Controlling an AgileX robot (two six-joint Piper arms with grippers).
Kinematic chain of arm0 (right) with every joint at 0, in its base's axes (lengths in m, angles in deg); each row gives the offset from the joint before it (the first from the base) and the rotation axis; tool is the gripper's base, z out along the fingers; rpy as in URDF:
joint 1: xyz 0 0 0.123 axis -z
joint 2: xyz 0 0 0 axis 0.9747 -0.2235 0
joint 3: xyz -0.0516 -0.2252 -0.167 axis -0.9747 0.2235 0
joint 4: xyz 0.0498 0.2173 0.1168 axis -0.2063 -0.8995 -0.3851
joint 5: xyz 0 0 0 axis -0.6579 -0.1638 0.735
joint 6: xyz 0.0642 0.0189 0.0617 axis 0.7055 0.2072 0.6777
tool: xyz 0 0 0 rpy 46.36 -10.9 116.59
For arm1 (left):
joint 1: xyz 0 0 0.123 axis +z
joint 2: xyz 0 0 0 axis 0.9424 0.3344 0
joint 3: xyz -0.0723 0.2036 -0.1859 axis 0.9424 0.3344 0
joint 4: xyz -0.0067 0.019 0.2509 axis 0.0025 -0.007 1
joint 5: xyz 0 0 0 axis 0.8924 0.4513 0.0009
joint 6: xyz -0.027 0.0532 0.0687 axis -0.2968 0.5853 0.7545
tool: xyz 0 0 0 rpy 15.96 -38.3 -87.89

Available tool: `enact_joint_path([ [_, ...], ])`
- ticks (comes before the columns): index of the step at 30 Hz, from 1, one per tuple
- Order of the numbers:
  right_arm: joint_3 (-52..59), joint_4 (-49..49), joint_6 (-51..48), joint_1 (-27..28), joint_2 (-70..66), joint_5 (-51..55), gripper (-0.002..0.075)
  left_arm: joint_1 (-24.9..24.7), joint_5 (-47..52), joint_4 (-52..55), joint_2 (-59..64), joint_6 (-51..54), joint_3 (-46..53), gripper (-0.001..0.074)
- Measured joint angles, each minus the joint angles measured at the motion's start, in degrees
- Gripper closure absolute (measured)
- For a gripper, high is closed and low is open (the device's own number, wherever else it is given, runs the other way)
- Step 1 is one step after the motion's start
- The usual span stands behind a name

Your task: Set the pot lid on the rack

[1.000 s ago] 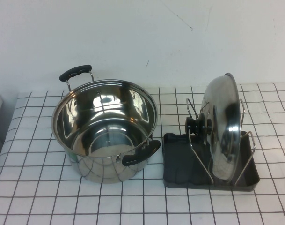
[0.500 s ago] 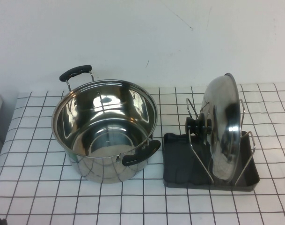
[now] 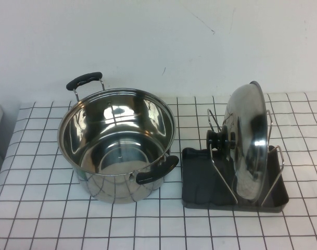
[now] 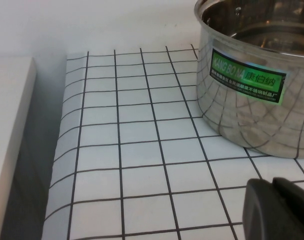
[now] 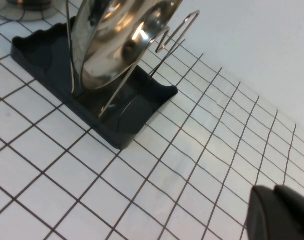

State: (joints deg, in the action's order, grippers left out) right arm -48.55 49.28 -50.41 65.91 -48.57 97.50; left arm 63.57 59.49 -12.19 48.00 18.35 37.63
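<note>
The pot lid (image 3: 246, 138), shiny steel with a black knob (image 3: 218, 139), stands on edge between the wire prongs of the rack (image 3: 200, 182), a dark grey tray at the right of the table. No gripper touches it. It also shows in the right wrist view (image 5: 117, 35), leaning in the rack (image 5: 42, 55). My right gripper (image 5: 274, 192) is shut and empty, off to the side of the rack above the tablecloth. My left gripper (image 4: 272, 186) is shut and empty, well above the table beside the pot. Neither gripper shows in the high view.
A deep steel pot (image 3: 116, 140) with two black handles stands left of the rack; its labelled wall fills part of the left wrist view (image 4: 256, 110). A white block (image 4: 12, 140) borders the checked cloth's left edge. A white wall stands behind.
</note>
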Motion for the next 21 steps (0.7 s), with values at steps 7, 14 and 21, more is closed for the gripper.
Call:
enact_joint_path([
  [7, 0.00, 0.00, 0.00, 0.00, 0.00, 0.00, 0.0727, 0.00, 0.28, 0.00, 0.00, -0.09, -0.10, 0.0737],
  [14, 0.00, 0.00, 0.00, 0.00, 0.00, 0.00, 0.0727, 0.00, 0.31, 0.00, 0.00, 0.10, -0.10, 0.0737],
  [21, 0.00, 0.00, 0.00, 0.00, 0.00, 0.00, 0.0727, 2.27, 0.31, 0.00, 0.00, 0.10, -0.10, 0.0737],
])
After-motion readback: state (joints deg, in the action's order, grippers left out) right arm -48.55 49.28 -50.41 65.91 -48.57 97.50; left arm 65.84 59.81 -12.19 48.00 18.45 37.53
